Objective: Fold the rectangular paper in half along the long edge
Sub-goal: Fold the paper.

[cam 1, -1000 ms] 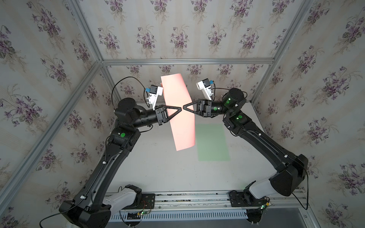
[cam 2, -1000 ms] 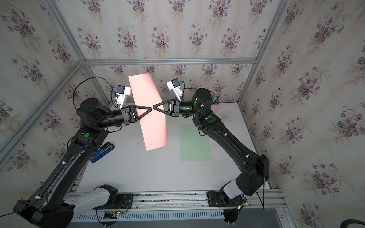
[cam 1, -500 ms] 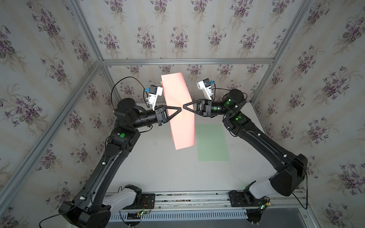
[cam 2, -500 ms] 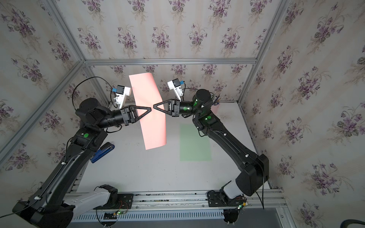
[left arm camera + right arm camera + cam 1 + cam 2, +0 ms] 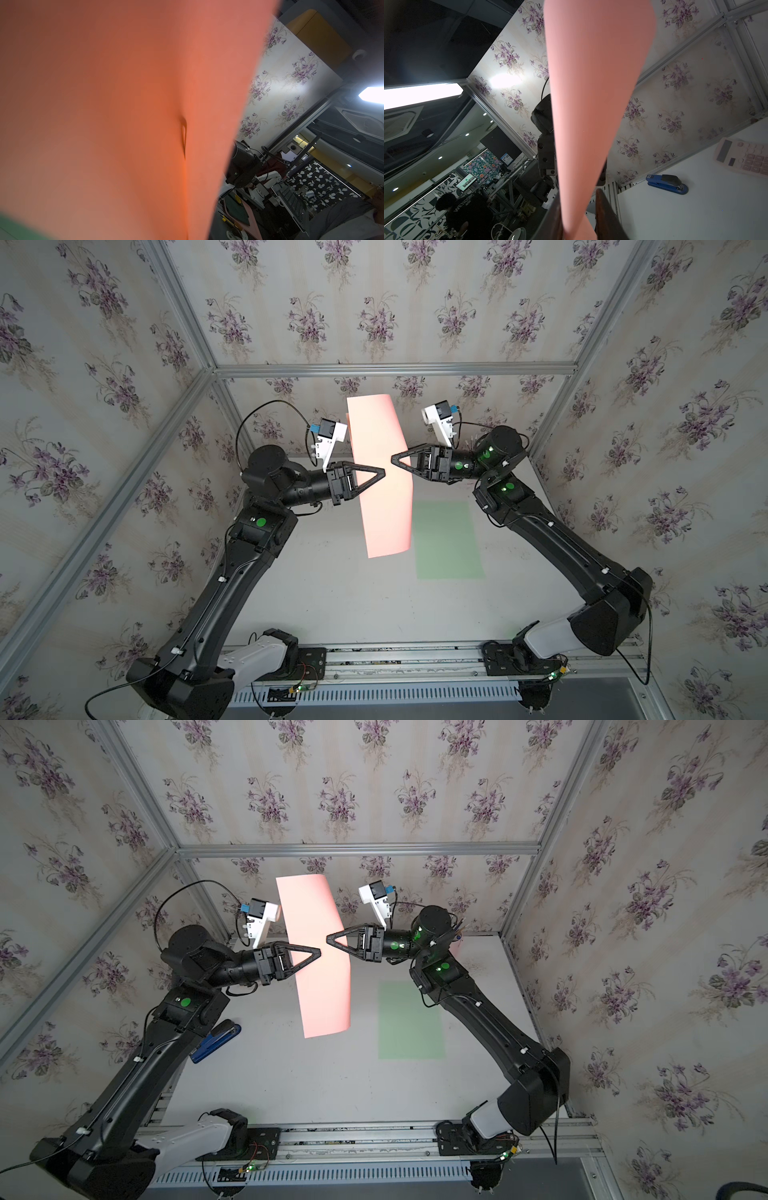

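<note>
- Paper (image 5: 384, 510) hangs upright in the air, just left of the green sheet (image 5: 449, 539); its lower edge is clear of the table;
- left gripper (image 5: 382, 475), left of the sheet, is clamped on the paper's middle;
- right gripper (image 5: 394, 457), beyond the sheet, has jaws slightly apart; the paper passes between them.

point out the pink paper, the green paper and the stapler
pink paper (image 5: 386, 506), in a top view, middle of the sheet
green paper (image 5: 449, 539), in a top view, its centre
stapler (image 5: 215, 1043), in a top view, its body
</note>
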Robot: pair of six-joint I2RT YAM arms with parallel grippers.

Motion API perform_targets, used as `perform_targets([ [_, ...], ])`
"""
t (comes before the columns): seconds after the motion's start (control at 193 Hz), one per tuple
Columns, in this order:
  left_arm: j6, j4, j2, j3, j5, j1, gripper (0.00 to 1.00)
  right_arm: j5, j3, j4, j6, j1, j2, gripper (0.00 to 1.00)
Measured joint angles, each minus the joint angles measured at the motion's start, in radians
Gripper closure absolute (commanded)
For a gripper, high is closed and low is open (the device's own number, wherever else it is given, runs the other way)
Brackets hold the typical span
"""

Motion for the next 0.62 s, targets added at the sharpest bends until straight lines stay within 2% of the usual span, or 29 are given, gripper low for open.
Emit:
perform_targets([
  [0.15, -0.043, 0.063, 0.023, 0.005, 0.046, -0.002, 1.0, 0.0, 0.013, 0.016, 0.0, -0.006, -0.009, 0.8],
  [0.274, -0.063, 0.094, 0.032, 0.016, 0.067, -0.01, 1.0, 0.0, 0.014, 0.028, 0.004, -0.013, -0.011, 1.0],
  [0.388, -0.076, 0.113, 0.034, 0.023, 0.08, -0.015, 1.0, -0.003, 0.013, 0.029, 0.019, -0.018, -0.016, 1.0],
  [0.403, -0.076, 0.113, 0.034, 0.023, 0.082, -0.015, 1.0, -0.004, 0.013, 0.03, 0.018, -0.018, -0.016, 0.97],
  [0.434, -0.076, 0.113, 0.035, 0.023, 0.087, -0.015, 1.0, -0.003, 0.013, 0.033, 0.018, -0.019, -0.019, 0.83],
  [0.455, -0.077, 0.114, 0.035, 0.024, 0.091, -0.015, 1.0, -0.004, 0.014, 0.034, 0.019, -0.021, -0.021, 0.77],
  [0.522, -0.077, 0.114, 0.036, 0.024, 0.1, -0.015, 1.0, 0.001, 0.024, 0.035, 0.021, -0.027, -0.022, 0.73],
  [0.558, -0.077, 0.113, 0.037, 0.024, 0.106, -0.016, 1.0, 0.002, 0.031, 0.035, 0.017, -0.028, -0.022, 0.79],
  [0.62, -0.077, 0.113, 0.038, 0.026, 0.111, -0.021, 1.0, 0.007, 0.038, 0.038, 0.014, -0.031, -0.022, 0.96],
])
